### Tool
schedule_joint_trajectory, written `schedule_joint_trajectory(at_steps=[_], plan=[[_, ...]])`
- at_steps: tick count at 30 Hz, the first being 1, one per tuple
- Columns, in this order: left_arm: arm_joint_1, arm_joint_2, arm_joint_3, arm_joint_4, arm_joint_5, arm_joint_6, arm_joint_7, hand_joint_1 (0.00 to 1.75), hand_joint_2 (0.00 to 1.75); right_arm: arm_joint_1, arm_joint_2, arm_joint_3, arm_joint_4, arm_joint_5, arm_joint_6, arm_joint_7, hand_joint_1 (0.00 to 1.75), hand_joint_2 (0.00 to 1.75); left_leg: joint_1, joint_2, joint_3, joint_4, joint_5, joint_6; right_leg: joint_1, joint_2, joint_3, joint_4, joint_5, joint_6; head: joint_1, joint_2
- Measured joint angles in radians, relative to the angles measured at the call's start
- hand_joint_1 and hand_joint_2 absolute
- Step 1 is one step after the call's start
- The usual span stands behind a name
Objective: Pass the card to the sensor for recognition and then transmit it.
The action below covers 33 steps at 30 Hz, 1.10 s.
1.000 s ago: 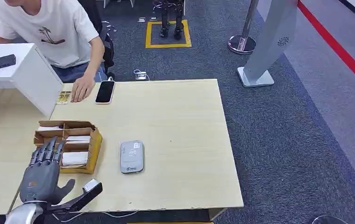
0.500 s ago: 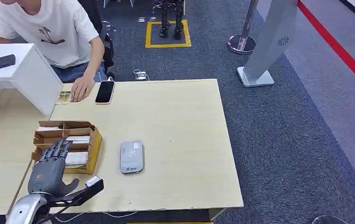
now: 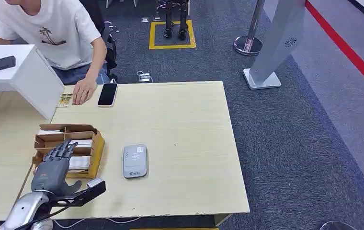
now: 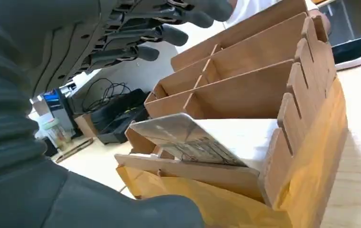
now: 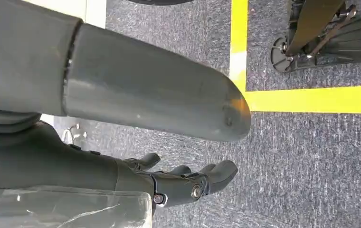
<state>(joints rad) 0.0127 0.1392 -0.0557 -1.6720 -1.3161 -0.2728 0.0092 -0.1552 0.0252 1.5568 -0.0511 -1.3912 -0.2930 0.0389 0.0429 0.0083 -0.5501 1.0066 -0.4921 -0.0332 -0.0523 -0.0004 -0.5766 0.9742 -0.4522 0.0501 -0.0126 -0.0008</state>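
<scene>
The left hand (image 3: 51, 167), fingers apart and holding nothing, hovers over the near end of the cardboard organizer (image 3: 95, 149) at the table's near-left, fingertips pointing away from the robot. Directly below and just ahead of them a card (image 4: 188, 137) leans tilted in the nearest compartment, its long axis running across the slot; the farther compartments also seem to hold white cards. The grey sensor (image 3: 135, 161) lies flat just right of the organizer. The right hand (image 5: 183, 183) hangs over the carpet, fingers loosely curled on nothing, so the left is far nearer.
</scene>
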Motion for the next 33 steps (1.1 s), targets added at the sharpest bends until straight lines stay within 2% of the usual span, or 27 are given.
schedule_joint_trajectory(at_steps=[6,7,33], plan=[[-0.013,0.009,-0.014,0.014,0.001,-0.005,0.000,0.00,1.75,0.000,0.000,0.000,0.000,0.009,0.001,0.003,0.00,0.00,0.000,0.000,0.000,0.000,0.000,0.000,0.000,0.000,0.000,0.000,0.000,0.000,0.000,0.000],[-0.015,0.011,-0.016,0.015,0.001,-0.006,0.000,1.71,1.75,0.000,0.000,0.000,0.000,0.009,0.002,0.003,0.00,0.00,0.000,0.000,0.000,0.000,0.000,0.000,0.000,0.000,0.000,0.000,0.000,0.000,0.000,0.000],[-0.070,0.047,-0.070,0.037,0.020,-0.008,0.043,1.75,1.75,0.000,0.000,0.000,0.000,0.027,0.006,0.000,0.00,0.00,0.000,0.000,0.000,0.000,0.000,0.000,0.000,0.001,0.000,0.000,0.000,0.000,0.000,0.000]])
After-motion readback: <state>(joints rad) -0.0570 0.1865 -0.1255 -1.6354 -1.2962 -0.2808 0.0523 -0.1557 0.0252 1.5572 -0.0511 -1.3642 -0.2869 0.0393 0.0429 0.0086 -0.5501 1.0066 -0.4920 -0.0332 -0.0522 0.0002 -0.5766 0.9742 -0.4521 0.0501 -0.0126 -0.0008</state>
